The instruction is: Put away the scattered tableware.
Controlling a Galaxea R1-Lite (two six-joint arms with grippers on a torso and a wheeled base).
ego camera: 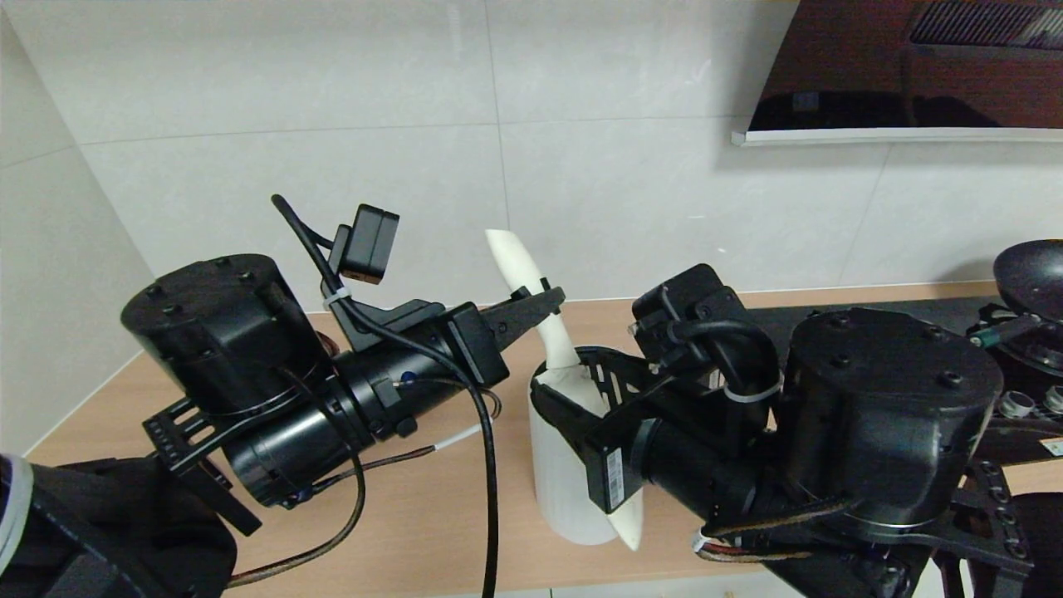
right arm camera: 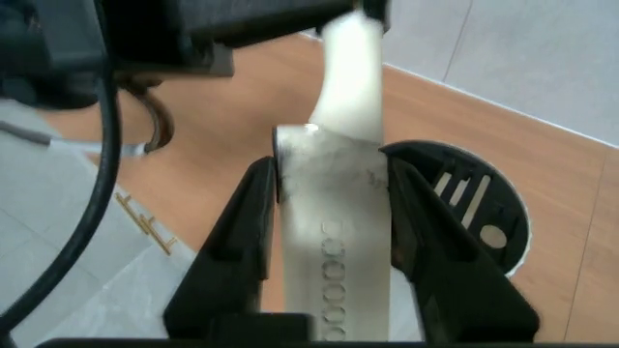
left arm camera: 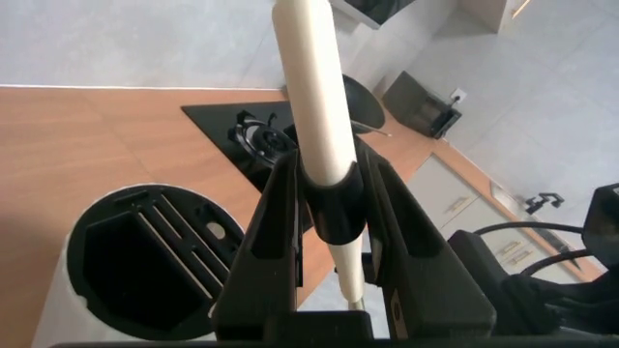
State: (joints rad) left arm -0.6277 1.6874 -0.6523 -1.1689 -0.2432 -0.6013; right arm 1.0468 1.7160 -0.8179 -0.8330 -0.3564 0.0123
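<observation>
The left gripper [ego camera: 540,303] is closed on the round handle of a white utensil [ego camera: 515,253], which stands steeply and points up past its fingers. Just below and to the right of this gripper, the white cutlery holder [ego camera: 565,490] with a black slotted top stands on the wooden counter [ego camera: 415,515]. The right gripper [ego camera: 585,390] is over the holder, and its two fingers [right arm camera: 242,232] are opening at both edges of the utensil's flat blade, whose tip hangs in front of the holder.
</observation>
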